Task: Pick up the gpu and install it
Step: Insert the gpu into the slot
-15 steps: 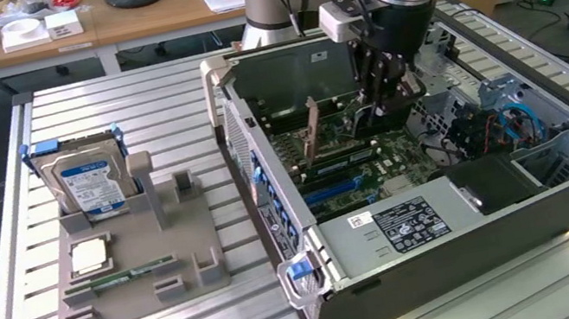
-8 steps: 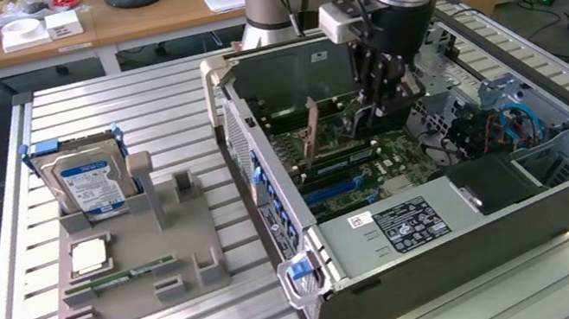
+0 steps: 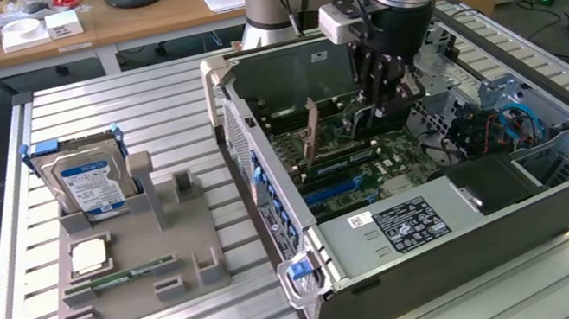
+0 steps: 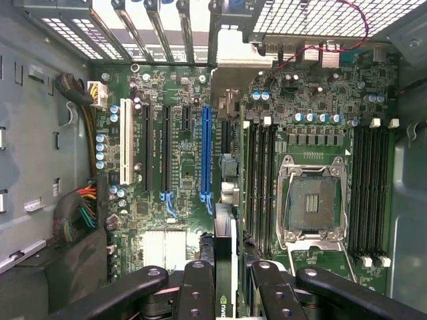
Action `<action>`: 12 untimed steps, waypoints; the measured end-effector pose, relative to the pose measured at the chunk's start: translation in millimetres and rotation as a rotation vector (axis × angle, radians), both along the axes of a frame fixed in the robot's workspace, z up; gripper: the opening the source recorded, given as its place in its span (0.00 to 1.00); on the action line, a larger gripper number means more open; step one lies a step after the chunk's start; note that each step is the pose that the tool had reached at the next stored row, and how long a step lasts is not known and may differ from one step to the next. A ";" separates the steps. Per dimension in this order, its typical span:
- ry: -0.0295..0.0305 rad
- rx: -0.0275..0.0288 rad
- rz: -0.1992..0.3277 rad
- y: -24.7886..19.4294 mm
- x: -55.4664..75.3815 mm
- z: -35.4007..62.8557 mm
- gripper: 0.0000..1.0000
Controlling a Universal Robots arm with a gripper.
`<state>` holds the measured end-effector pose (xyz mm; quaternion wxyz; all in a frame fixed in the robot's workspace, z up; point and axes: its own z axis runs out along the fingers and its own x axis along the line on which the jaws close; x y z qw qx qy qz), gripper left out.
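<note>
The gpu (image 3: 311, 133) stands on edge inside the open PC case (image 3: 256, 129), its tan bracket end toward the case's slotted rear wall. My gripper (image 3: 380, 112) reaches down into the case at the card's other end. In the wrist view the gpu (image 4: 224, 247) runs edge-on from between the black fingers (image 4: 199, 283) up to its tan bracket by the rear slot openings, lying over the motherboard just beside the blue slot (image 4: 205, 153). My gripper (image 4: 227, 270) is shut on the card. I cannot tell whether the card's lower edge sits in a slot.
A grey holder (image 3: 181, 270) on the slatted table at the exterior view's left carries a blue-labelled hard drive (image 3: 87, 181), a CPU (image 3: 88, 255) and a RAM stick (image 3: 123, 276). The empty CPU socket (image 4: 313, 200), RAM slots (image 4: 370, 193) and wire bundles (image 4: 83, 210) flank the card.
</note>
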<state>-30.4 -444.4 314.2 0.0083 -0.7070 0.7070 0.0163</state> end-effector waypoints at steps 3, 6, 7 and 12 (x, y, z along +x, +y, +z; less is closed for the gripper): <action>0.0001 0.0003 0.000 0.0 0.0 -1.6 0.26; 0.0023 0.0001 0.000 0.0 0.0 -4.5 0.26; 0.0032 0.0001 0.000 0.0 0.0 -5.6 0.26; 0.0040 -0.0001 0.000 0.0 0.0 -6.8 0.26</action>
